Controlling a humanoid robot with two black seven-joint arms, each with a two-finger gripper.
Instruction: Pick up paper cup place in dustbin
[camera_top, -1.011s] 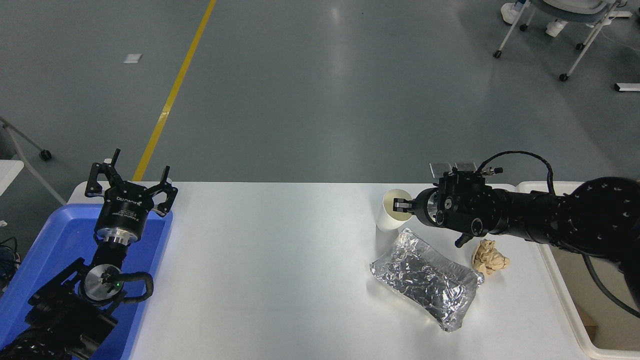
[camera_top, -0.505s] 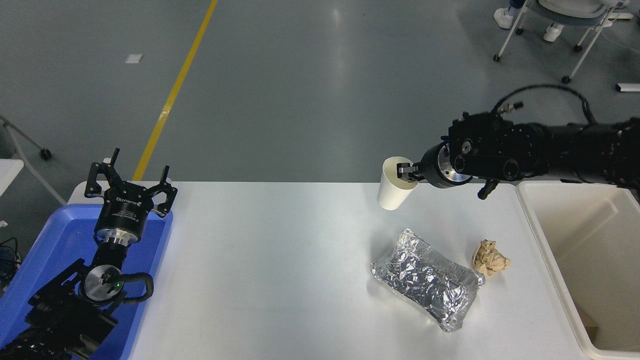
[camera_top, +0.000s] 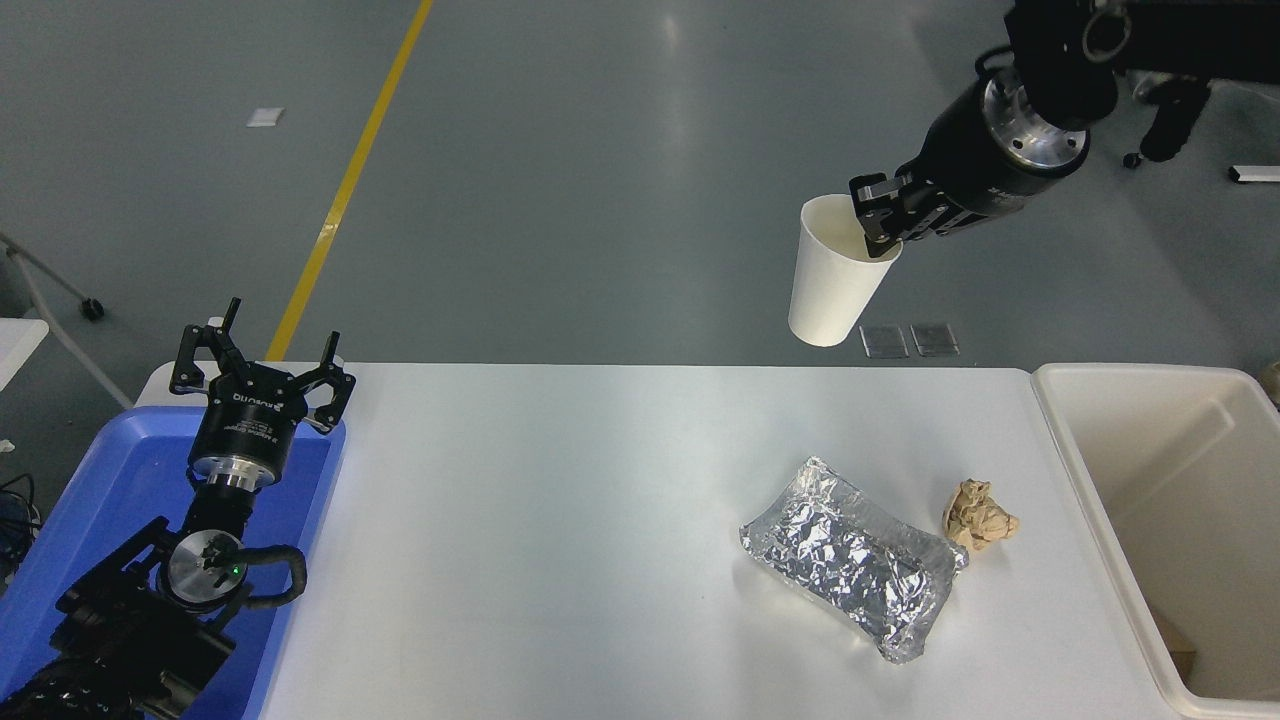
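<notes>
The white paper cup (camera_top: 835, 280) hangs high above the table's far edge, tilted slightly, gripped by its rim. My right gripper (camera_top: 880, 222) is shut on the cup's rim, one finger inside and one outside, with the arm coming in from the upper right. The cream-white dustbin (camera_top: 1060, 400) stands at the table's right end, to the right of and below the cup. Its inside is mostly bare, with a bit of brown at the bottom corner. My left gripper (camera_top: 262, 360) is parked open at the lower left over the blue tray.
A silver foil pouch (camera_top: 855, 570) and a crumpled brown paper ball (camera_top: 980, 515) lie on the white table (camera_top: 550, 520) left of the dustbin. A blue tray (camera_top: 110, 480) sits at the left end. A chair on wheels stands on the floor at the top right.
My right gripper has lifted the paper cup off the table and carried it upward and slightly right. The left arm has not moved.
</notes>
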